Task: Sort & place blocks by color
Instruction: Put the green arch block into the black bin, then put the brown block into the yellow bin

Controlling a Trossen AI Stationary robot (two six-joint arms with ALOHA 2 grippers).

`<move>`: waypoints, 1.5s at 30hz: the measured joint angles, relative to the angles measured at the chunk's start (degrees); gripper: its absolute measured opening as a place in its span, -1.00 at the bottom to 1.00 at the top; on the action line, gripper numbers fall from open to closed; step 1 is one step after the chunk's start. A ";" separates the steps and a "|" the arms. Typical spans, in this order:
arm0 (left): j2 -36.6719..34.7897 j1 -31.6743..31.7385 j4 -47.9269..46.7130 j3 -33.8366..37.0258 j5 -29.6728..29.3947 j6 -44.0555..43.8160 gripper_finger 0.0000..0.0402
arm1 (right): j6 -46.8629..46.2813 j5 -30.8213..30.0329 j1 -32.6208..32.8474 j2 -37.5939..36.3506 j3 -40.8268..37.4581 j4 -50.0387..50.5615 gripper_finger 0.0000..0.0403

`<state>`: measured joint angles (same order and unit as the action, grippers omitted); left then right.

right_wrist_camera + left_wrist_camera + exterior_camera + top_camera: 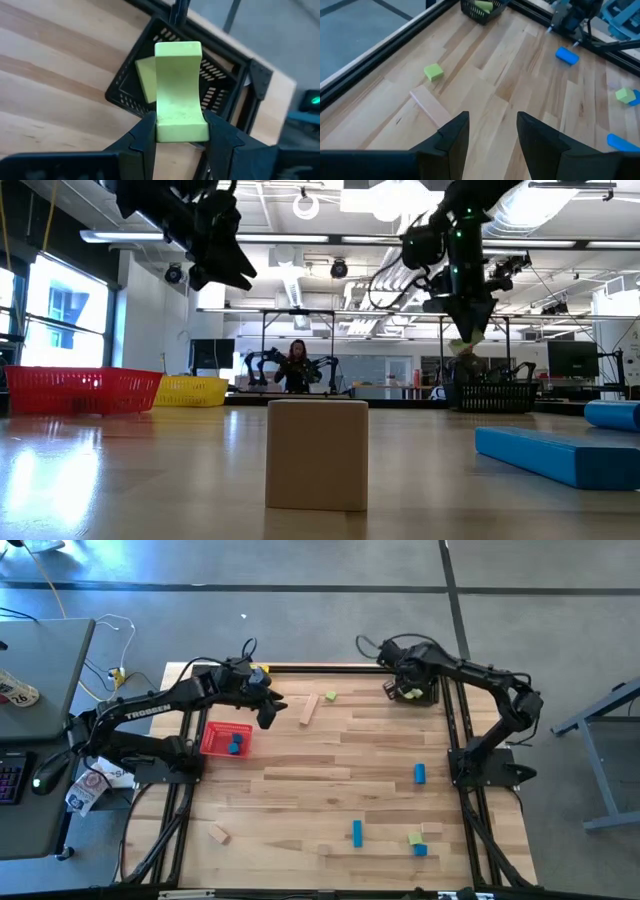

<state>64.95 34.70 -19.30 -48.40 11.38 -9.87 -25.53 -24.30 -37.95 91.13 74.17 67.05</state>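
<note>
Green block (179,95) was clamped in R gripper (179,135) jaws, held directly above black basket (227,85) w/ another green piece inside, likely lined up for release. L gripper (492,137) empty, jaws apart, over tan bar (431,105).

Tan block (317,453) before blue bar (556,456)

High overhead; low table-level; wrists close; shared table (340,755)

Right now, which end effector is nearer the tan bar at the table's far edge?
Left. The left end effector hangs just beside the tan bar; the right end effector is farther off, over the black basket.
</note>
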 joint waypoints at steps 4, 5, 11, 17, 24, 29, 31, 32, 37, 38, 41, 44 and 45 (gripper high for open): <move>1.58 0.00 0.07 0.00 0.06 0.00 -0.25 | 2.54 6.26 -4.34 0.00 0.00 0.02 -0.47; 2.03 0.00 0.06 0.00 0.08 0.00 -0.25 | 3.52 7.59 -5.25 0.00 0.00 0.01 -0.47; 4.78 0.00 1.45 0.00 0.11 -0.02 -0.25 | 7.65 13.45 -9.83 0.22 0.00 -0.17 -0.47; 7.08 0.00 3.50 0.00 0.11 -0.94 -0.25 | 11.63 17.52 -12.19 3.47 0.00 -0.55 -0.47; 7.65 0.00 4.86 0.00 0.07 -0.91 -0.25 | 13.21 16.13 -12.31 7.63 -0.02 -4.50 -0.47; 7.65 0.15 6.96 0.00 -0.11 -0.92 -0.25 | 13.54 16.30 -12.61 8.99 -0.02 -6.24 -0.46; 7.63 0.15 7.74 0.00 -0.13 -0.78 -0.25 | 14.08 16.03 -12.68 9.42 -0.02 -6.29 -0.40; 7.63 0.15 8.11 0.00 -0.16 -0.49 -0.25 | 14.38 15.68 -12.68 9.62 -0.02 -6.29 -0.36; 7.63 0.15 9.72 0.00 -0.24 0.10 -0.23 | 15.51 13.71 -12.66 10.25 -0.02 -6.34 -0.20; 7.63 0.15 9.74 0.00 -0.22 0.68 -0.21 | 15.52 13.38 -12.65 10.25 -0.02 -6.34 -0.18; 7.63 0.15 9.88 0.00 -0.23 2.94 -0.15 | 15.62 12.53 -12.64 10.22 -0.02 -6.32 -0.16; 7.63 0.15 9.90 0.00 -0.24 2.90 -0.05 | 16.87 12.73 -12.64 10.12 -0.02 -5.81 -0.16; 7.63 0.15 9.98 0.00 -0.23 2.68 -0.02 | 16.96 13.12 -12.64 10.12 -0.02 -5.50 -0.16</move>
<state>72.58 34.85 -9.32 -48.40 11.14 -7.18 -8.57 -11.18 -50.59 101.25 74.15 61.54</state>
